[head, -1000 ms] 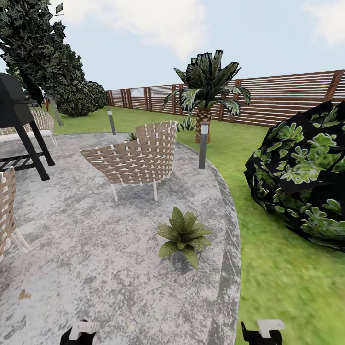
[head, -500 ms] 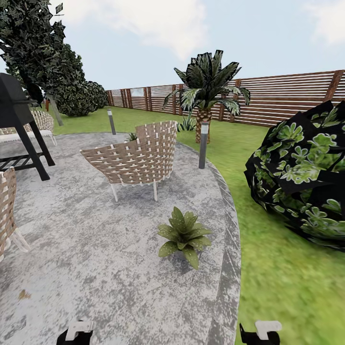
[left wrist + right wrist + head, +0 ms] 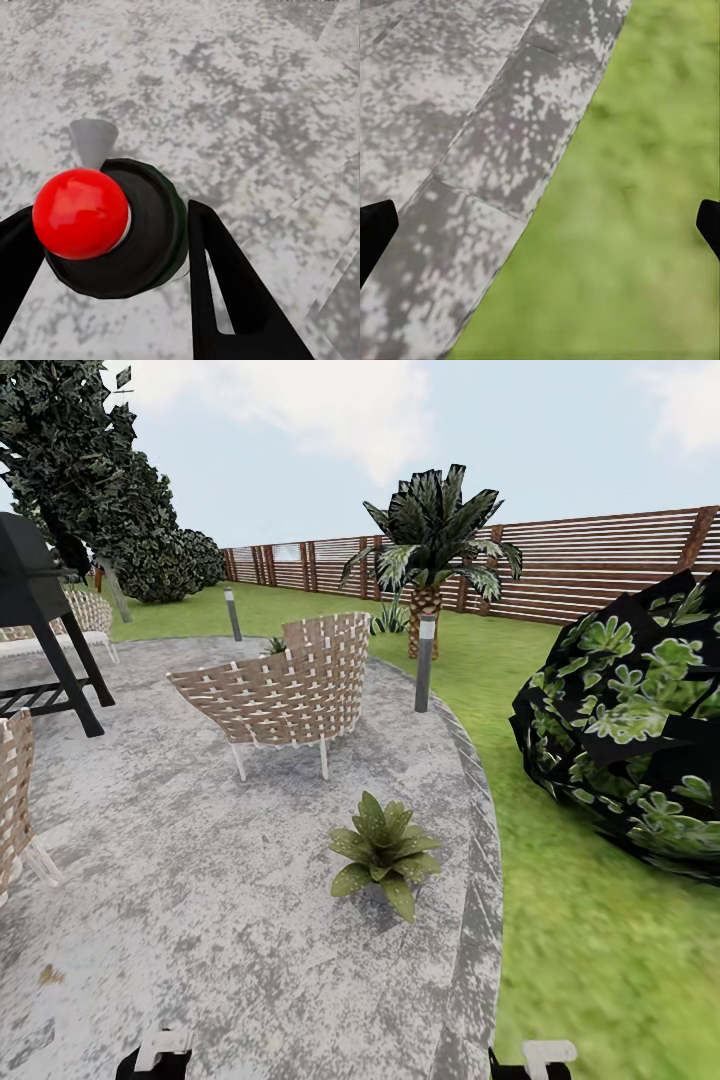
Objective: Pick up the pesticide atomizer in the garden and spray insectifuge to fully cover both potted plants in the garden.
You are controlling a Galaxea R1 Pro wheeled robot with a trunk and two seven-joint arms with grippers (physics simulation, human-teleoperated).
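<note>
My left gripper (image 3: 109,217) is shut on the pesticide atomizer (image 3: 150,240), seen from above as a dark-green round body with a red ball top (image 3: 80,212) and a grey nozzle (image 3: 94,142), over the stone patio. One potted plant (image 3: 385,853), a speckled green rosette in a tiny grey pot, sits on the patio near its right rim, ahead of both arms. Green leaf tips (image 3: 275,646) peek out behind the woven chair. My right gripper (image 3: 544,221) is open and holds nothing, above the patio's border stones and the lawn.
A woven chair (image 3: 285,695) stands beyond the plant, another chair (image 3: 15,800) at the left edge, a black grill (image 3: 40,620) at far left. Two lamp posts (image 3: 425,660) edge the patio. A big dark bush (image 3: 630,720) fills the right; palm (image 3: 430,560) and fence (image 3: 600,565) lie behind.
At the bottom of the head view both arm ends have sunk slightly; the right one has also drifted a little left. The scene itself has not shifted.
</note>
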